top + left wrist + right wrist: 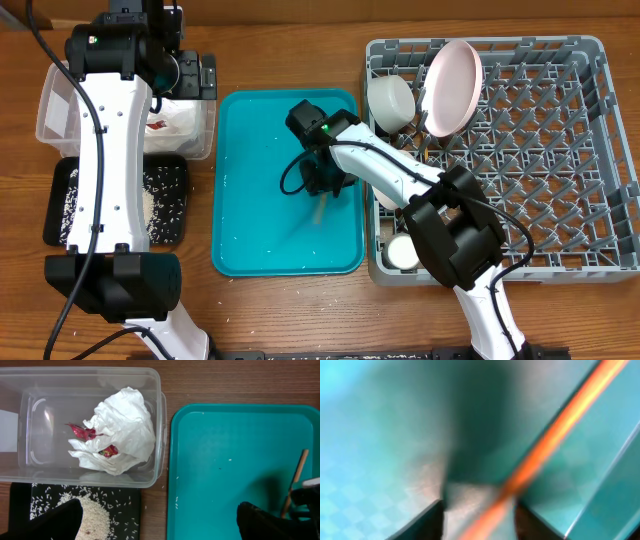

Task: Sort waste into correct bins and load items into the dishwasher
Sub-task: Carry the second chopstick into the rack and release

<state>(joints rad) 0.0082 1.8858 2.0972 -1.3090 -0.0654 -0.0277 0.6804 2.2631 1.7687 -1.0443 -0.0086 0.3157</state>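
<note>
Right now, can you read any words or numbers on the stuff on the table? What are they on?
No text here can be read.
Red wrapper scrap in the clear tub: any print is too small to read.
Teal tray, grey dish rack, pink plate: no writing shows.
Right wrist view: too blurred to tell.
</note>
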